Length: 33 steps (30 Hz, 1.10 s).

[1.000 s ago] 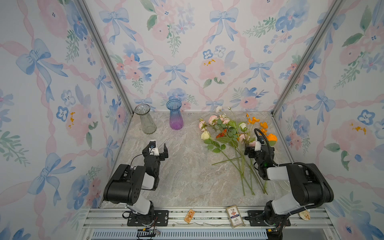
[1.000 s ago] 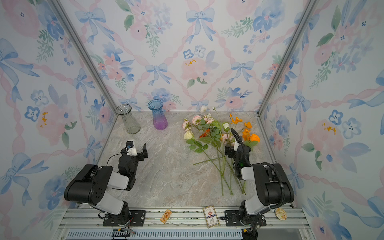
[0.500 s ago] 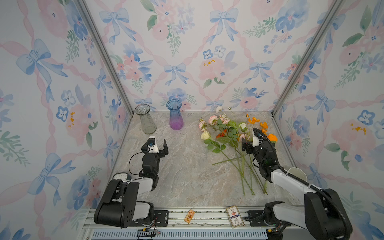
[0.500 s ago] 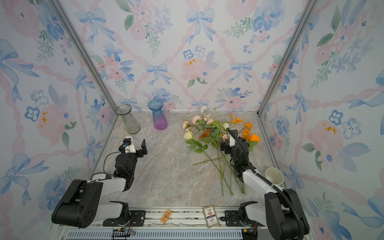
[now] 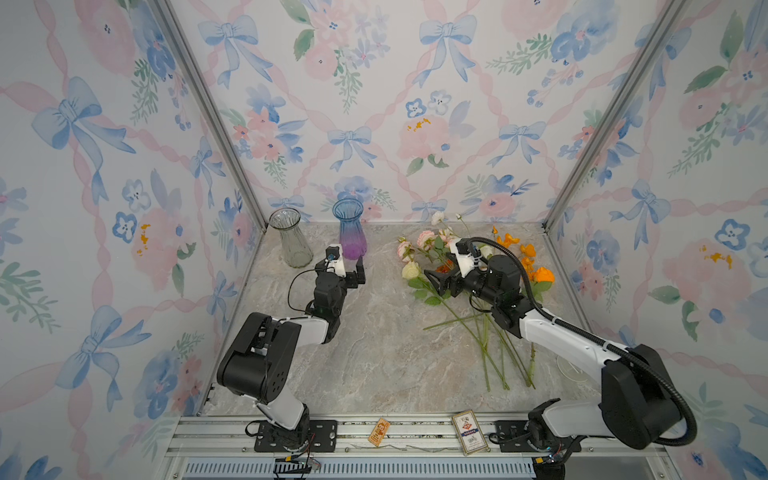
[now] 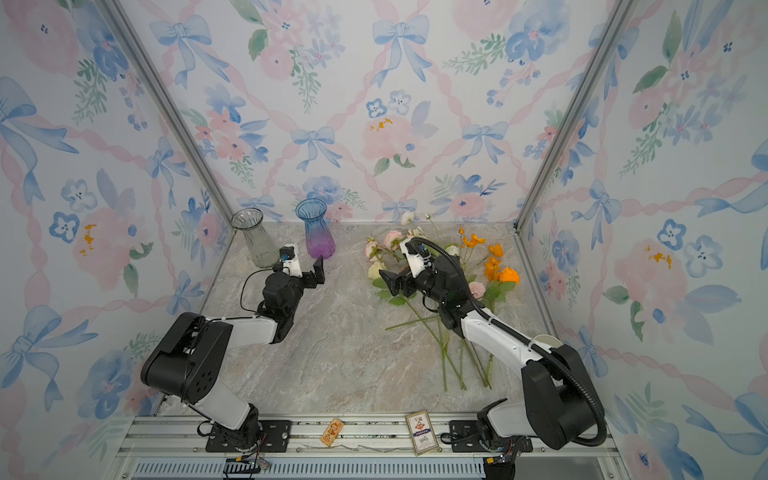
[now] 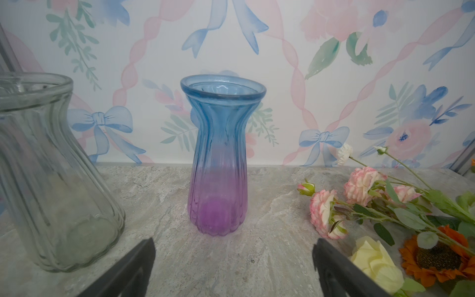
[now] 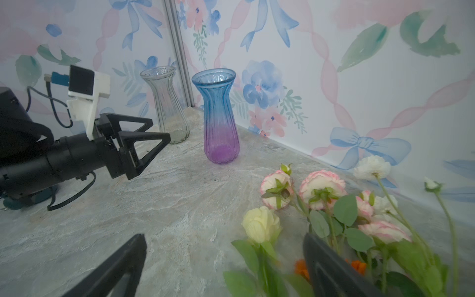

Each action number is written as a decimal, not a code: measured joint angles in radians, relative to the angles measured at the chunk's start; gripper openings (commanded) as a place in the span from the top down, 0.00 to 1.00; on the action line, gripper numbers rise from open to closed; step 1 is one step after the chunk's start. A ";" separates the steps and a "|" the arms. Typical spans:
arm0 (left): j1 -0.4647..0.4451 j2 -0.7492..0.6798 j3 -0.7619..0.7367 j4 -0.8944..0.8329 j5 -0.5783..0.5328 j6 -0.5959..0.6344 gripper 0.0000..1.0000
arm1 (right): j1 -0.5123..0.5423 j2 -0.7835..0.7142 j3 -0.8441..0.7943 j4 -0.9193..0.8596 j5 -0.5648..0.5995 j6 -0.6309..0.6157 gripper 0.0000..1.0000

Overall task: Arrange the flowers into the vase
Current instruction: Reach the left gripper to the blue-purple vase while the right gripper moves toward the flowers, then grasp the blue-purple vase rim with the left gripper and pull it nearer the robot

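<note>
The right tool (image 5: 434, 279) is hanging high over the bloom end of a heap of long green-stemmed artificial flowers (image 5: 541, 275). Its jaws are spread wide with nothing between them, and its fingers are pointing toward the left edge of the grey marbled desk (image 5: 374, 365). In the right wrist view a cream rose (image 8: 259, 223) is lying just beside one finger, with pink-edged roses (image 8: 321, 185) just past it. The flowers are all lying flat on the right half of the desk, none yet in a vase. Their heads are bunching toward the far right corner and their stems are fanning toward the near edge, so the long axis is running far to near, roughly crosswise to the way the tool is pointing. The right arm is plainly the nearer one, and a pick looks to call for dropping onto a stem below the heads. The left tool (image 7: 234, 243) is also gaping wide and empty. It is facing the ribbed blue-to-purple glass vase (image 7: 218, 159), which is standing upright near the far edge, left of the middle and apart from the heap. A clear ribbed glass vase (image 5: 291, 243) is standing beside it in the far left corner.
</note>
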 measured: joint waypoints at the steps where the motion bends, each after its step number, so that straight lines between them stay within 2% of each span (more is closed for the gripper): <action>1: 0.000 0.028 0.010 0.030 0.002 0.008 0.02 | 0.010 0.017 -0.016 0.019 -0.012 0.000 0.03; 11: 0.018 0.336 0.257 0.222 0.036 0.042 0.02 | 0.152 0.086 -0.108 0.236 -0.041 -0.031 0.03; 20: 0.032 0.432 0.405 0.240 -0.010 0.037 0.02 | 0.168 0.286 -0.190 0.562 -0.048 0.001 0.03; 25: 0.045 0.467 0.481 0.218 -0.031 0.033 0.02 | 0.151 0.300 -0.190 0.623 -0.050 0.030 0.03; 33: 0.058 0.545 0.618 0.141 -0.045 0.035 0.02 | 0.158 0.282 -0.177 0.602 -0.024 0.029 0.03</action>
